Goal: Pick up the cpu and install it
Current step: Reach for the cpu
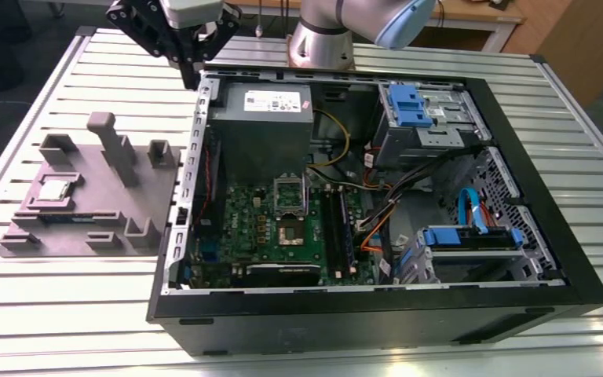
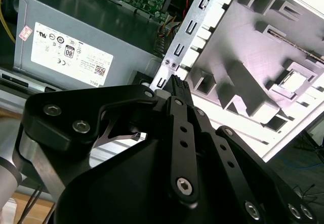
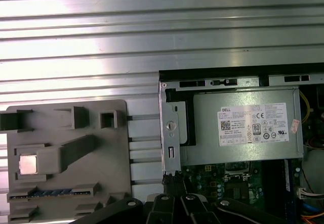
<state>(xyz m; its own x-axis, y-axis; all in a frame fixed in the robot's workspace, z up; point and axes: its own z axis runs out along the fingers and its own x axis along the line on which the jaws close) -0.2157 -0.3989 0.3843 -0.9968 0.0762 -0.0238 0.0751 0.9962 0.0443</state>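
Slatted aluminium table (image 1: 71, 314) — black gripper (image 1: 189, 78), closed on nothing, beside black steel case (image 1: 364, 318); may clip it reaching the small silvery square cpu (image 1: 54, 188)

Your hand hangs empty, tips together.
In the exterior view your arm (image 1: 323, 43) stands at the back, its wrist reaching toward that view's left. The black hand (image 1: 189, 75) points down. In the second wrist view its fingers (image 2: 178, 100) meet at the tips with nothing gripped between them.
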